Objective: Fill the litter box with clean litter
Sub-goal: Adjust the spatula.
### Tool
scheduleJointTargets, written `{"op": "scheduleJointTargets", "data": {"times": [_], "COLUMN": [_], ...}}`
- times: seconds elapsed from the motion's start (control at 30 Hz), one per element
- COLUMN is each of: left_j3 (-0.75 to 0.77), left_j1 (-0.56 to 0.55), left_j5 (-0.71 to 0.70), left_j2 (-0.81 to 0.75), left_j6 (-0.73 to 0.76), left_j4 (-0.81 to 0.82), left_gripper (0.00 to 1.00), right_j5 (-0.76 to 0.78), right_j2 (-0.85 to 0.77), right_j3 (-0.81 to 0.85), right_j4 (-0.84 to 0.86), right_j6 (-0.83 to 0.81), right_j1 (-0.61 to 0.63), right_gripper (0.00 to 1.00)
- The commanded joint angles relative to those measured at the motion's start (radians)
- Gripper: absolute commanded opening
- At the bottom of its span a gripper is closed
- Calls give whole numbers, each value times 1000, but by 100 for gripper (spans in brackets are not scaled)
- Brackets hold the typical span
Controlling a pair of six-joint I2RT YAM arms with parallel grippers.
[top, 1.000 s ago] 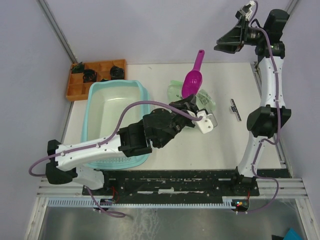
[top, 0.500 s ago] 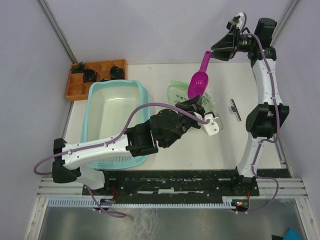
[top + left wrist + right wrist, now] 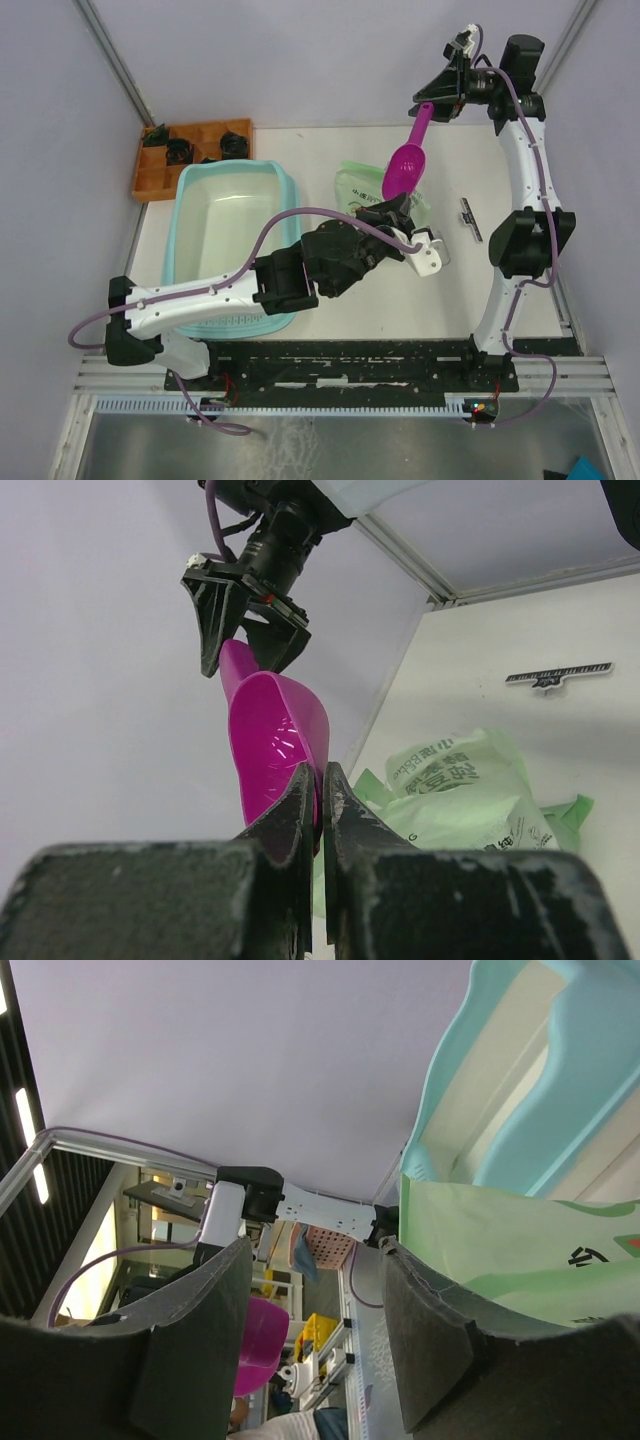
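Lavender walls [image 3: 300, 60] box in the white surface [image 3: 450, 300]. The litter box [image 3: 200, 215] sits at its left side, floor bare, with no litter in it that I can see. My left fingers [image 3: 295, 820] are pinched tight on the rim of the magenta scoop [image 3: 402, 168], held up over the green bag [image 3: 352, 185]. My right fingers [image 3: 210, 610] stand wide at the handle [image 3: 422, 118] tip. If I release the left before the right clamps, I judge the scoop drops; a skewed clamp could twist it loose.
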Motion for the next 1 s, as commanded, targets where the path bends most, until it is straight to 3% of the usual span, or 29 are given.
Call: {"op": "scheduleJointTargets", "data": {"times": [0.0, 0.8, 0.97], "left_j3": [32, -9, -21], "left_j1": [2, 4, 4], "left_j5": [-4, 15, 29], "left_j2": [-14, -13, -18], "left_j6": [19, 42, 37], "left_j4": [78, 127, 135], "left_gripper": [3, 3, 3], "right_j5": [-34, -33, -31], "right_j2": [-75, -321, -314], "right_j3": [44, -188, -114], "right_j4": [23, 38, 18], "right_j6": [-6, 5, -4], "right_j1": [3, -69, -83], "right_gripper": [62, 61, 60]}}
